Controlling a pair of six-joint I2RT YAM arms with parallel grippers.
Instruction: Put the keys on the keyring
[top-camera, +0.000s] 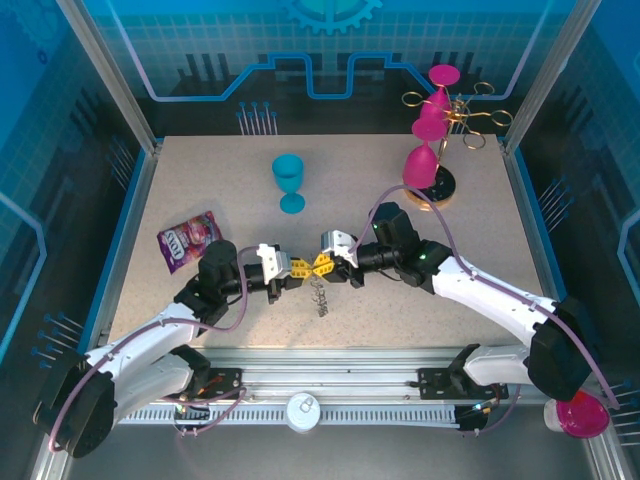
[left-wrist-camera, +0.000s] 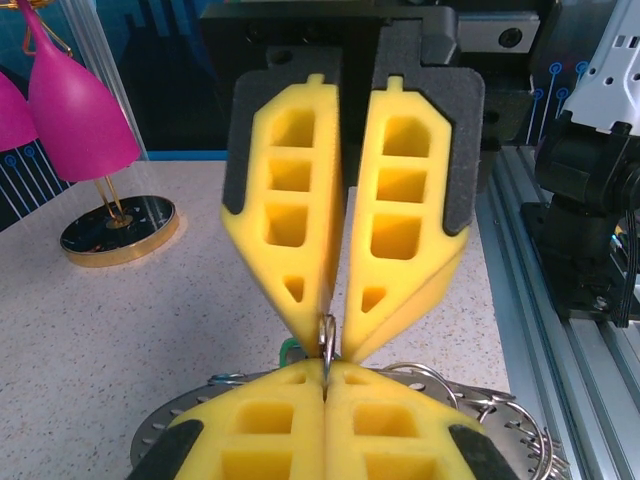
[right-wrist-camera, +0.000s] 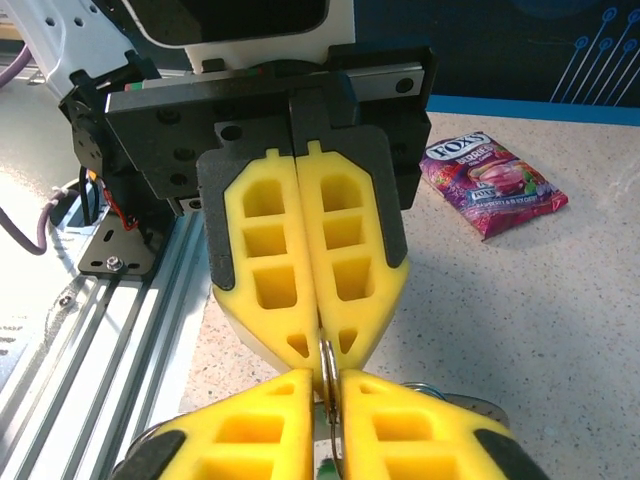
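Candy packet (top-camera: 188, 240) lies near the left edge of the surface (top-camera: 200, 180). At centre, the left end effector (top-camera: 297, 268) and right end effector (top-camera: 321, 263) meet tip to tip, the left clamped on one small metal ring (left-wrist-camera: 327, 335), the right still slightly open around it. The keys (top-camera: 320, 297) bunch just beneath, by the beaded keyring (left-wrist-camera: 525, 440), in the air above the surface. Bare surface runs rightward to the gold rack (top-camera: 440, 192).

Well above the surface, a small metal ring (left-wrist-camera: 326, 340) sits mostly buried between the left fingers (left-wrist-camera: 270, 430) and right fingers (left-wrist-camera: 300, 230). The keyring (left-wrist-camera: 510, 420) is largely hidden beneath them and cut by the picture's bottom edge; of the keys (left-wrist-camera: 288, 351) just a green sliver peeks out.
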